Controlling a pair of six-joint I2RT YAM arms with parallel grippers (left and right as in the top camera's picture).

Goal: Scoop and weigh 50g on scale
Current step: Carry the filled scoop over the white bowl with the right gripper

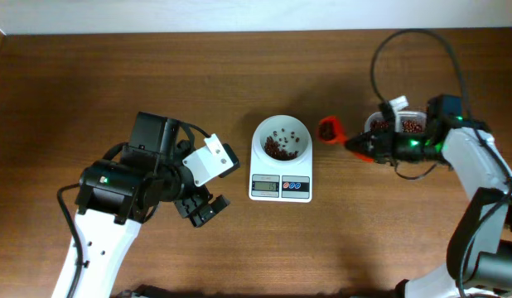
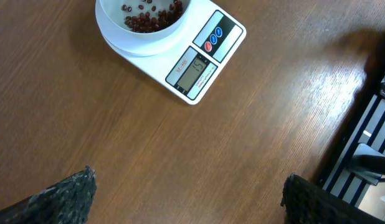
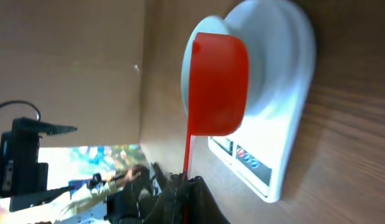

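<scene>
The small white digital kitchen scale [image 1: 280, 187], with red beans [image 1: 281, 149] in its round white bowl [image 1: 259, 134], is set mid-way along the wooden tabletop [image 1: 115, 83], a red plastic scoop [image 1: 329, 129] is pinched by the right fingers [image 1: 361, 147] just right of the bowl, and the left fingers [image 2: 61, 198] are held spread at near left.

The scale [image 2: 194, 61], its white bowl [image 2: 121, 34] holding a scatter of red beans [image 2: 149, 18], sits well in from the edge of the wooden table [image 2: 180, 137], while the left gripper's [image 2: 187, 177] two dark fingers [image 2: 61, 199] stand wide apart over bare wood.
</scene>
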